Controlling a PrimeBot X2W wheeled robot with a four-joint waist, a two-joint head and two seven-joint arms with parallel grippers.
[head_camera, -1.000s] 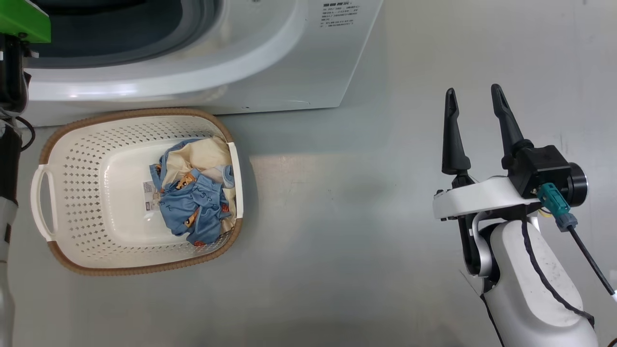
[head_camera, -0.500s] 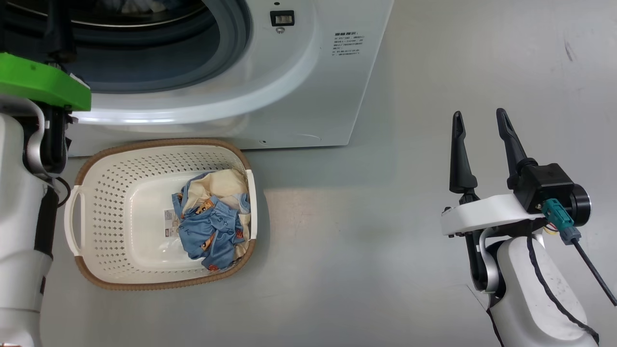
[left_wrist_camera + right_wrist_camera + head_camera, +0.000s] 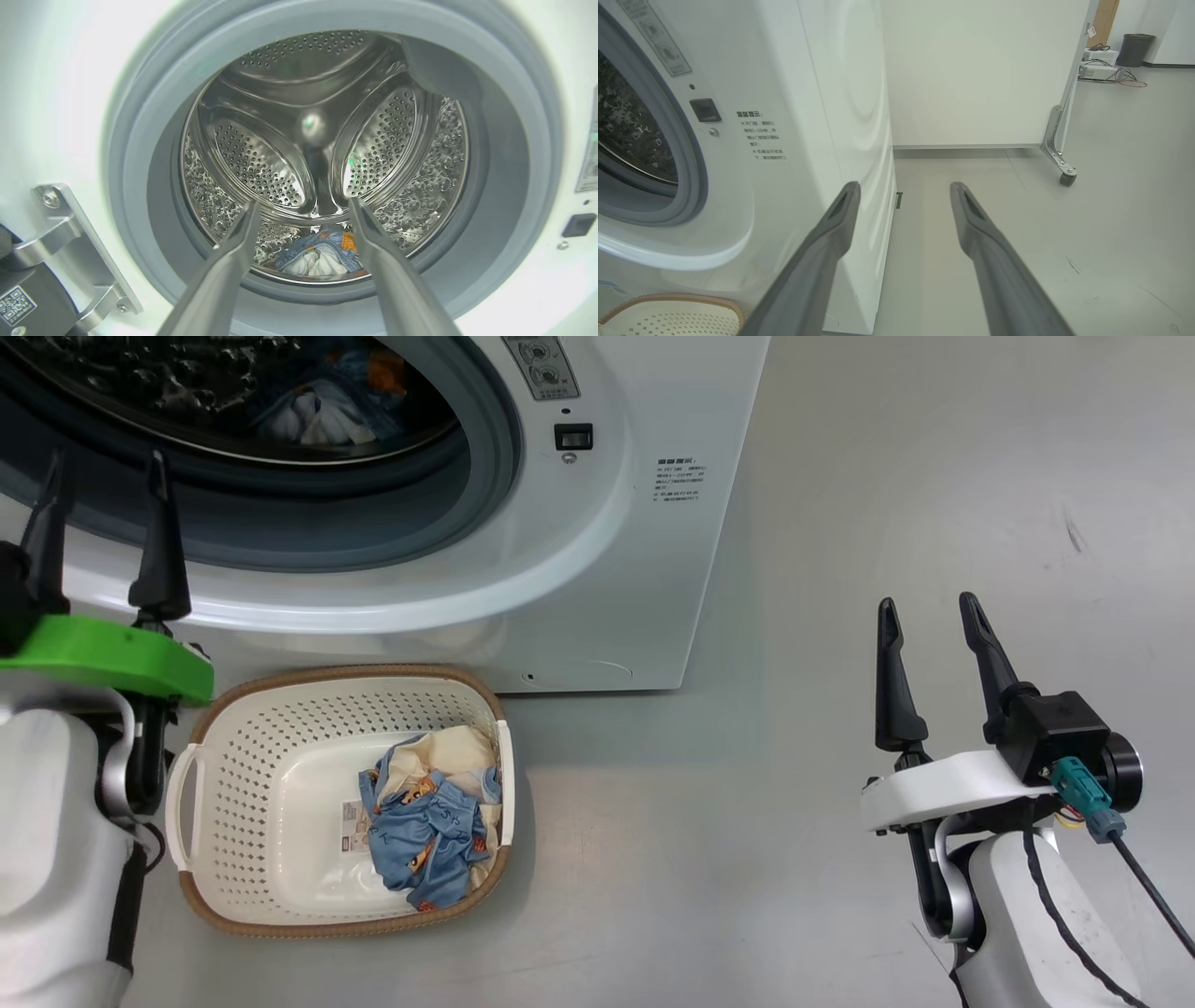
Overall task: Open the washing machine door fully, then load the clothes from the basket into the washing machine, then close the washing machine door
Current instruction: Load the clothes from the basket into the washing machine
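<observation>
Crumpled blue-and-cream clothes (image 3: 425, 835) in basket (image 3: 271, 747)

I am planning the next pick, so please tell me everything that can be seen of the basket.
The basket is a cream-white tub of perforated plastic, a rounded rectangle with a brown woven-look rim and a handle at each short side. It stands upright on the grey floor, close in front of the washing machine. A bundle of light blue and cream clothes lies against its right wall, beside a barcode label on its bottom.
</observation>
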